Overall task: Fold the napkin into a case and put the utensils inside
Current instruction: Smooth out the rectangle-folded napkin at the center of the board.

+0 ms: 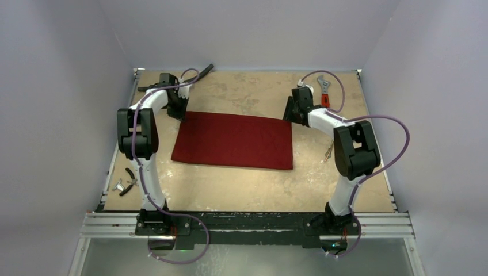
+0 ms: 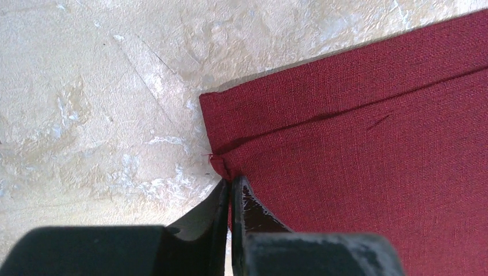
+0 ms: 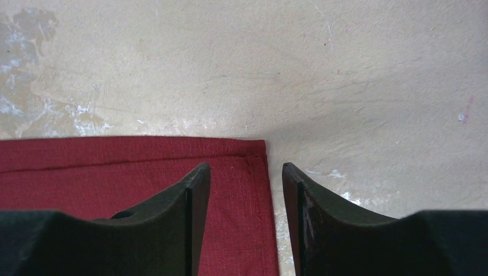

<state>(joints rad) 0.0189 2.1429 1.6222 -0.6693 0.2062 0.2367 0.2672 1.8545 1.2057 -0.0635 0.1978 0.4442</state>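
Pale, scuffed tabletop (image 1: 241,92) spreads ahead of us, and we see the dark red napkin (image 1: 233,141) lying flat at its middle, folded into a rectangle. Our left gripper (image 2: 231,183) pinches the cloth's far left corner, fingers almost together. Our right gripper (image 3: 246,172) stands partly open, one finger over the far right corner, the other over bare tabletop.

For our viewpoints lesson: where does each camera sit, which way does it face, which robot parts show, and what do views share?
Top: above, behind the bases, looking down at table and napkin; left arm, right arm show.
Left wrist: faces down at napkin's corner; left gripper pinches it.
Right wrist: faces down at napkin's edge; right gripper open.
Shared: napkin.
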